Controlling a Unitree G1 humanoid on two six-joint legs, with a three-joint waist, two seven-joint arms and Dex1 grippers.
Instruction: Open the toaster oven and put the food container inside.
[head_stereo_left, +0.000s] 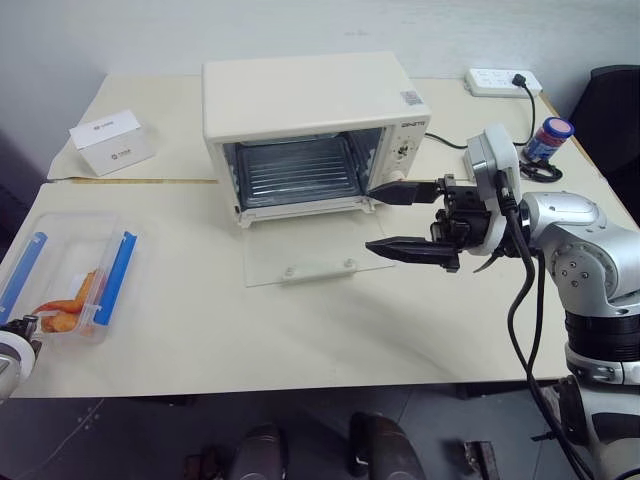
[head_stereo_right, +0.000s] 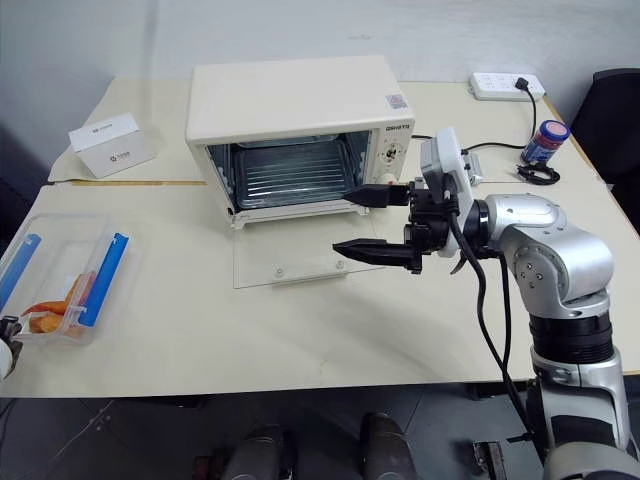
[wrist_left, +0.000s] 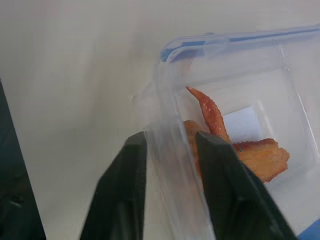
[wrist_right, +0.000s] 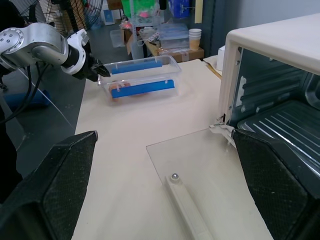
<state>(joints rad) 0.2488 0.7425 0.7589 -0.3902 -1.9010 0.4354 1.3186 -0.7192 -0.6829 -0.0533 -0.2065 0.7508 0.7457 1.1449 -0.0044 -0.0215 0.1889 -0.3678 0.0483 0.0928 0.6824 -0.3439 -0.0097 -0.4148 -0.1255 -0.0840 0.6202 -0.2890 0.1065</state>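
The cream-white toaster oven (head_stereo_left: 310, 105) stands at the back middle of the table. Its glass door (head_stereo_left: 310, 250) lies flat on the table and the wire rack (head_stereo_left: 298, 170) shows inside. The clear food container (head_stereo_left: 65, 270) with blue clip bars and orange food (wrist_left: 250, 155) sits at the table's left edge. My left gripper (wrist_left: 170, 137) grips its near short wall, one black finger (wrist_left: 120, 190) outside and the other inside. My right gripper (head_stereo_left: 370, 218) hangs open in front of the oven's right side, pointing left above the door's right end, with nothing between its fingers.
A small white cardboard box (head_stereo_left: 112, 140) rests at the back left. A power strip (head_stereo_left: 503, 82) with a cable and a blue-lidded jar (head_stereo_left: 548, 137) sit at the back right. A dark chair (head_stereo_left: 615, 110) stands beyond the table's right edge.
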